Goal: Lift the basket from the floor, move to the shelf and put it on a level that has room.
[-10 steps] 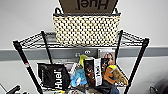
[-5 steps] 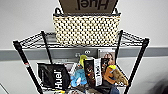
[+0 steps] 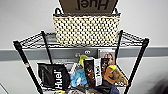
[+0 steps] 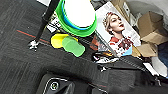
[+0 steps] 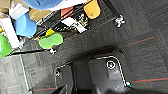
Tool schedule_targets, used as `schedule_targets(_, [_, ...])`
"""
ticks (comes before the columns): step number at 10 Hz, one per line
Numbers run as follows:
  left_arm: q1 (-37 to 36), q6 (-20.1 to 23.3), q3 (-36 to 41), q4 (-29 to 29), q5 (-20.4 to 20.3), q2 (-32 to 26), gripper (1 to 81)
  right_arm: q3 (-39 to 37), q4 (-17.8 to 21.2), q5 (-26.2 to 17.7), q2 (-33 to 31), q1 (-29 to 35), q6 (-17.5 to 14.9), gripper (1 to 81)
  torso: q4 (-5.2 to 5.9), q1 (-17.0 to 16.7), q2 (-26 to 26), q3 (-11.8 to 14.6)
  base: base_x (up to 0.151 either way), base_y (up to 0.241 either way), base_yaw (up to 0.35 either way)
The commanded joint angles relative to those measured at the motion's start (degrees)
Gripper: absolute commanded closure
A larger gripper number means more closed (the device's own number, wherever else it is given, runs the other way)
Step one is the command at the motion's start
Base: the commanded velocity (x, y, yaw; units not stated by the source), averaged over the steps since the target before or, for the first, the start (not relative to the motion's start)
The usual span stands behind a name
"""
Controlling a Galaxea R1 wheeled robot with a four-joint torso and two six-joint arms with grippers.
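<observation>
Resting atop shelf [image 3: 140, 53]: cream basket [image 3: 86, 30] (dark-rimmed)

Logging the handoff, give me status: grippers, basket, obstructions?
Gripper fingers: cannot tell. Basket sits on shelf top level, Huel box inside. Nothing blocking.

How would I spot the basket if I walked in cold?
Find the tall black wire shelf against the pale wall and look at its top level. The basket sits there, cream-white woven with a dark rim and a brown Huel box inside; the packets and toys lie on the tier below.
</observation>
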Motion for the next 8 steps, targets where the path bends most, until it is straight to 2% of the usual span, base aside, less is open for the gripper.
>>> schedule_targets(1, [2.1, 1.7, -4.4, 1.6, -0.9, 4.1, 1.0, -4.2, 1.2, -0.9, 3.2, -0.6, -3.8, 1.0, 0.00, 0.0, 0.0, 0.0, 0.000, 0.000, 0.000])
schedule_targets(3, [5.5, 1.7, -6.7, 3.0, -3.3, 8.0, 1.0, -8.7, 1.2, -0.9, 7.8, -3.3, -5.7, 1.0, 0.00, 0.0, 0.0, 0.0, 0.000, 0.000, 0.000])
schedule_targets(5, [7.8, 1.7, -8.2, 4.1, -3.5, 10.7, 1.0, -12.5, 1.2, -0.5, 11.9, -5.8, -7.6, 1.0, 0.00, 0.0, 0.0, 0.0, 0.000, 0.000, 0.000])
schedule_targets(8, [11.0, 1.7, -13.0, 6.2, -5.1, 16.3, 1.0, -21.4, 1.2, 2.4, 20.0, -10.4, -11.8, 1.0, 0.00, 0.0, 0.0, 0.0, 0.000, 0.000, 0.000])
